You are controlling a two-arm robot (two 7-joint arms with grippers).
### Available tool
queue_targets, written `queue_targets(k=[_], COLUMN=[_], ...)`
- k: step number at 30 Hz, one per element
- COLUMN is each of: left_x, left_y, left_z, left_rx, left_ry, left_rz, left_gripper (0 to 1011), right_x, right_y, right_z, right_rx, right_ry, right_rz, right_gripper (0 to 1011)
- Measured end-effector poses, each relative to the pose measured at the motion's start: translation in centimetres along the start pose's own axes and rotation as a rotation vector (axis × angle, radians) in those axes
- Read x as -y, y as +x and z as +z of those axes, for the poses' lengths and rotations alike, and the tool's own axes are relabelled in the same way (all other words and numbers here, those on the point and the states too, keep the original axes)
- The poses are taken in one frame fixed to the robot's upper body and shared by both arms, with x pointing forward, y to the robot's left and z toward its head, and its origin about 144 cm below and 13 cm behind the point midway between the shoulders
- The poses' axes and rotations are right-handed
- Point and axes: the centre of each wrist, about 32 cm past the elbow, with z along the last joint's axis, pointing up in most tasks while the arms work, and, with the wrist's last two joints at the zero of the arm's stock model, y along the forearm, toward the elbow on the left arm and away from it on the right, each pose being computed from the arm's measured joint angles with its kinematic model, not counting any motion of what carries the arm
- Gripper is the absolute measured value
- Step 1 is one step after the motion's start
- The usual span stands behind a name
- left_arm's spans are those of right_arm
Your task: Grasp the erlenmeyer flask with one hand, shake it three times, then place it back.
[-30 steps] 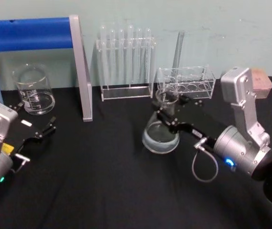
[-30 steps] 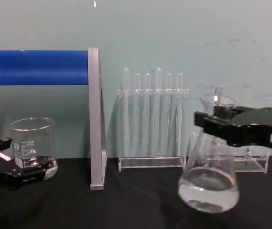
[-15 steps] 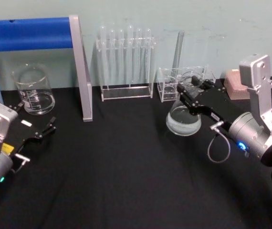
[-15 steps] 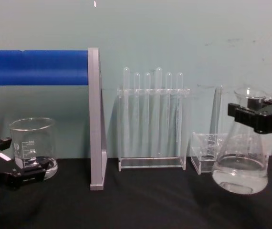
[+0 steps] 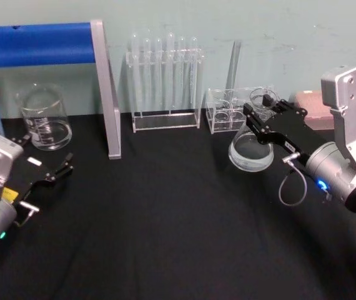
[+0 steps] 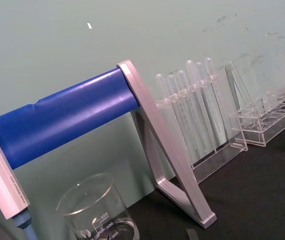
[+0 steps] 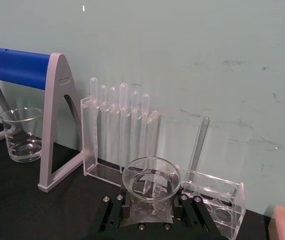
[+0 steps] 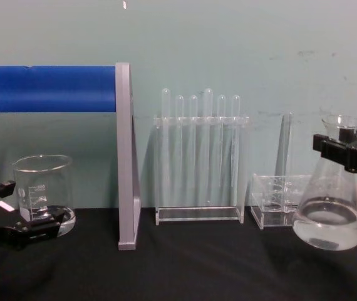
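Note:
The erlenmeyer flask [image 5: 251, 150] is clear glass with a little clear liquid in its base. It hangs just above the black table at the right, slightly tilted. My right gripper [image 5: 259, 120] is shut on its neck below the flared rim, one black jaw on each side. From the chest, the flask [image 8: 329, 216] sits near the right edge with the gripper [image 8: 347, 152] clamping the neck. The right wrist view looks down into the flask's rim [image 7: 151, 179]. My left gripper [image 5: 47, 153] rests open at the table's left, by the beaker.
A glass beaker [image 5: 44, 119] stands at the back left under a blue-bar stand [image 5: 40, 44]. A rack of test tubes [image 5: 164, 81] and a low acrylic rack [image 5: 228, 111] line the back wall, close behind the flask. A pink block [image 5: 309, 100] lies at the far right.
The right gripper has carried the flask from the table's middle toward the right, near the low acrylic rack. The left arm has stayed still.

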Motion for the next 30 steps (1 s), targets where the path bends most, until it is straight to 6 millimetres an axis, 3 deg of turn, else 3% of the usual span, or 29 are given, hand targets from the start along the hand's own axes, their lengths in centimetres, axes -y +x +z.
queue_targets(k=[30], left_x=[0.0], left_y=[0.0], left_z=[0.0], left_rx=[0.000], left_ry=[0.000], left_rz=[0.000], left_gripper=[1001], right_x=[0.9], right_y=[-3.5], right_z=[0.7], right_rx=[-0.032], right_ry=[0.012], right_rz=[0.167], right_gripper=[450])
